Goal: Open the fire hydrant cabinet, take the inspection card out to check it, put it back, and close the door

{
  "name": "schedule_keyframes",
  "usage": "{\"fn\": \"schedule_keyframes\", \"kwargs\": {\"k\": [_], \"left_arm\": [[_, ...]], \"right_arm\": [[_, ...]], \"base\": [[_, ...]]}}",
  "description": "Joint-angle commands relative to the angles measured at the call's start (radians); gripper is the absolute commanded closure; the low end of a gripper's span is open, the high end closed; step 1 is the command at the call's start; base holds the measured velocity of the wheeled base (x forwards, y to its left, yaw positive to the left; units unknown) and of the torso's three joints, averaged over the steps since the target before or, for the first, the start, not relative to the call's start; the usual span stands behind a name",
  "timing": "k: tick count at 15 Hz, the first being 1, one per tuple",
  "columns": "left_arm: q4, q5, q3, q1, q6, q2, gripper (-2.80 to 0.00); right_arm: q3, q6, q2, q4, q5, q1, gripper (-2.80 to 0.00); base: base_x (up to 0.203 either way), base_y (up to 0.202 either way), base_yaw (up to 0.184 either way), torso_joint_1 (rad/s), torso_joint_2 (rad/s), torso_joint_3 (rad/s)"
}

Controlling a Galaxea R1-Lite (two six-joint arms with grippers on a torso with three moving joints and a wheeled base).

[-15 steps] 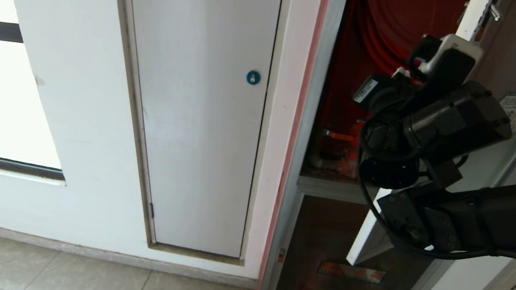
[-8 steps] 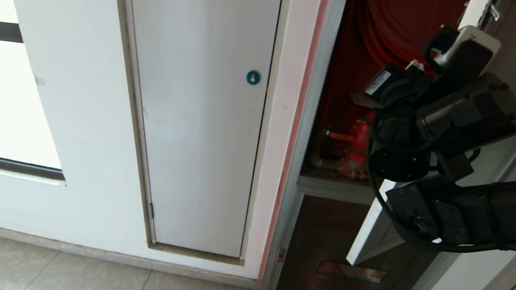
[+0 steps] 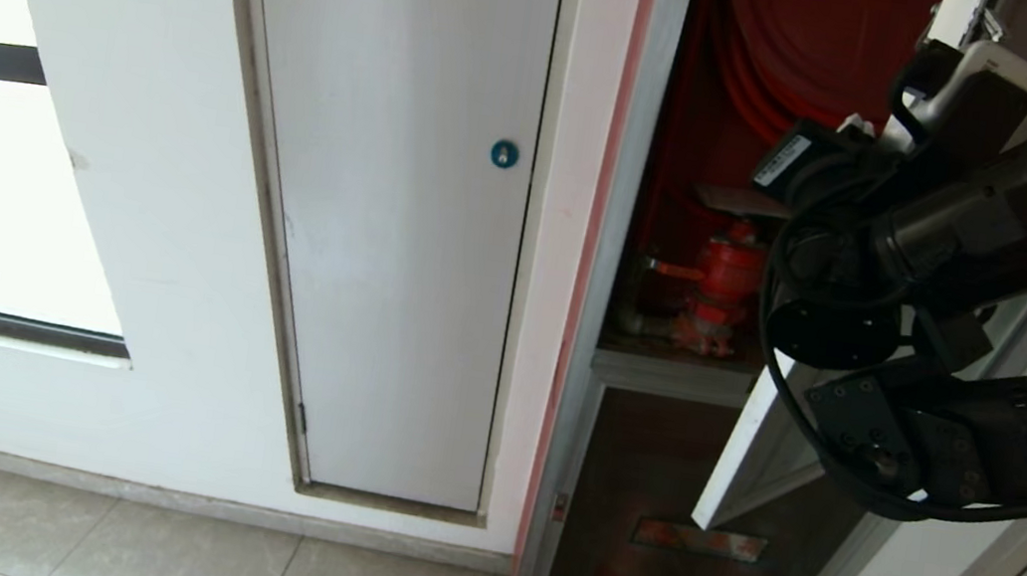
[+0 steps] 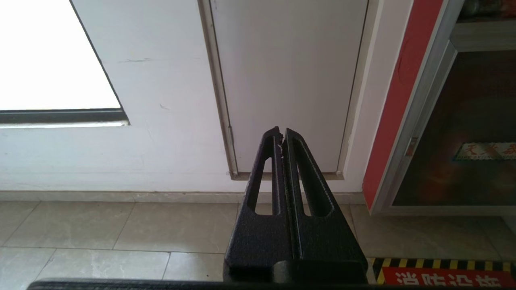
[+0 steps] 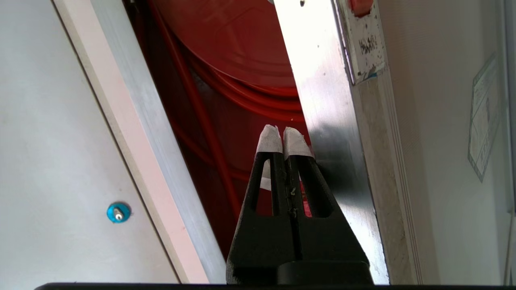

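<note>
Head view: my right arm reaches up at the door (image 3: 778,446), which stands swung out from the cabinet (image 3: 693,153); the valve (image 3: 725,283) sits below and to the left of the gripper, whose tips I cannot see here.

Left wrist view: left gripper (image 4: 281,135) pressed together, parked low over the floor (image 4: 121,225).

Right wrist view: right gripper (image 5: 283,137) pressed together on nothing, its taped tips just beside the door's (image 5: 322,100) edge, hose reel (image 5: 234,48) beyond. Only this view shows that closeness. No card visible anywhere. Risk, I judge: the tips slip off the edge, or snag the hose inside.
</note>
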Motion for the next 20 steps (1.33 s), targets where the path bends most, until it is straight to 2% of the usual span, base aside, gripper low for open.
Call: {"fn": "schedule_keyframes", "kwargs": {"k": [1,20], "left_arm": [[0.0,0.0,0.011,0.001,0.0,0.001,0.0],[0.0,0.0,0.011,0.0,0.0,0.001,0.0]], "right_arm": [[0.027,-0.001,-0.037,-0.01,-0.006,-0.003,0.0],[0.352,0.002,-0.392,-0.008,-0.052,-0.003,0.0]], "base": [[0.0,0.0,0.0,0.0,0.0,0.0],[0.0,0.0,0.0,0.0,0.0,0.0]]}}
